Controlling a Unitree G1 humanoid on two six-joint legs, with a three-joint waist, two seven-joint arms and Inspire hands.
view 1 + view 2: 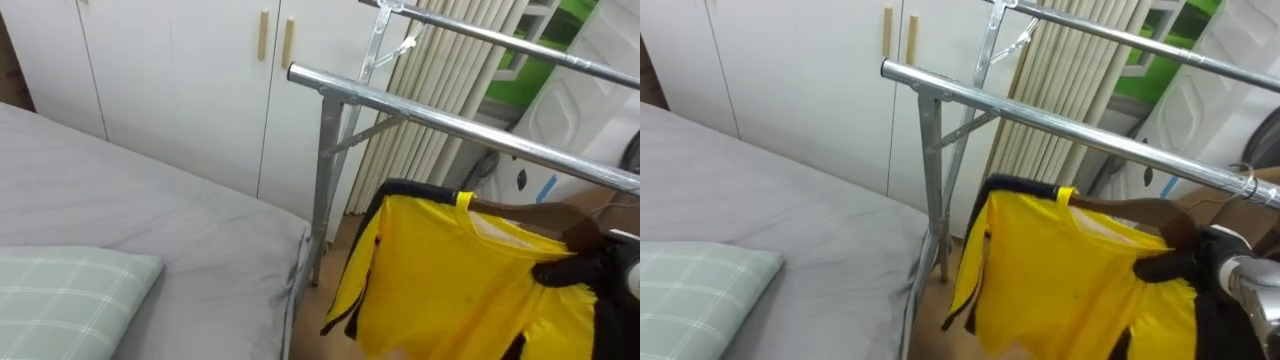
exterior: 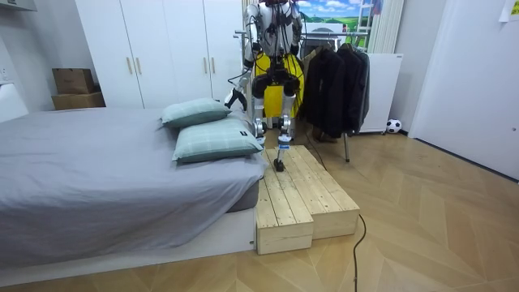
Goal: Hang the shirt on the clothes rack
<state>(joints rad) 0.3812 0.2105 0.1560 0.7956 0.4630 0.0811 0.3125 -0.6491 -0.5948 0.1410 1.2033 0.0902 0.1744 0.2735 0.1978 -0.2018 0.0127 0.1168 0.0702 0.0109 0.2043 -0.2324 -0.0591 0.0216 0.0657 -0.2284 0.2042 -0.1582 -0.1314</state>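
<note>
My right hand (image 1: 1180, 265) has its fingers curled round the wooden hanger (image 1: 1140, 212) that carries the yellow shirt (image 1: 1060, 275). The shirt hangs just under the lower rail of the clothes rack (image 1: 1040, 115), beside the bed (image 1: 760, 210). My left hand (image 2: 235, 99) is low at my side; its fingers are open.

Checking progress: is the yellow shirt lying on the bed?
No, the yellow shirt is on a hanger held by the right hand, beside the bed.
</note>
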